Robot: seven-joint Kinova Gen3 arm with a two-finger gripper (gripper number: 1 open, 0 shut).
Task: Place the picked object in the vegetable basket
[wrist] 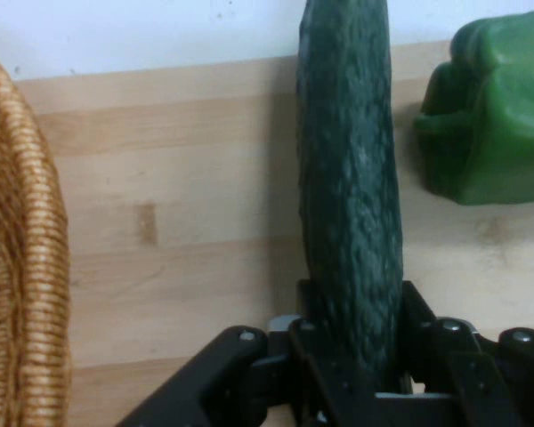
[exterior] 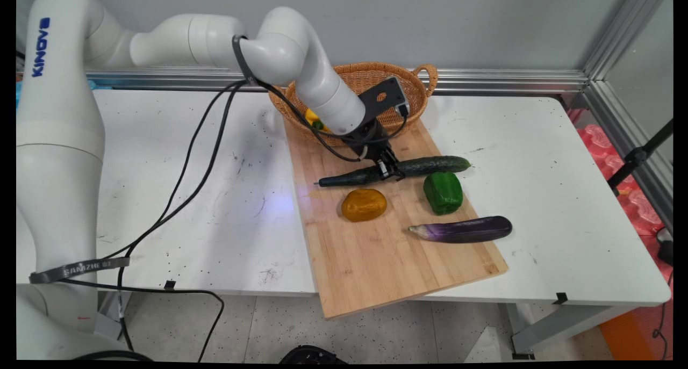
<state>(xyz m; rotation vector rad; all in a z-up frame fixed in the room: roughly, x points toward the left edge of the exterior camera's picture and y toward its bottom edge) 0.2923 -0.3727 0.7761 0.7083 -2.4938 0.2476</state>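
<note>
One cutting board (exterior: 376,251) overhangs white table (exterior: 564,197).

Blue lettering reading KINOVA ran down the white arm link (exterior: 51,89) at the far left. Lower on the same arm, a grey strap (exterior: 80,269) carried pale lettering that appeared to read SAMZHE. Nothing else legible showed.

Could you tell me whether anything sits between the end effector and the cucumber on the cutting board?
Nothing visible does. The end effector is already at the cucumber, its fingers closed on either side of it. The green pepper lies apart to one side, the wicker basket to the other.
</note>
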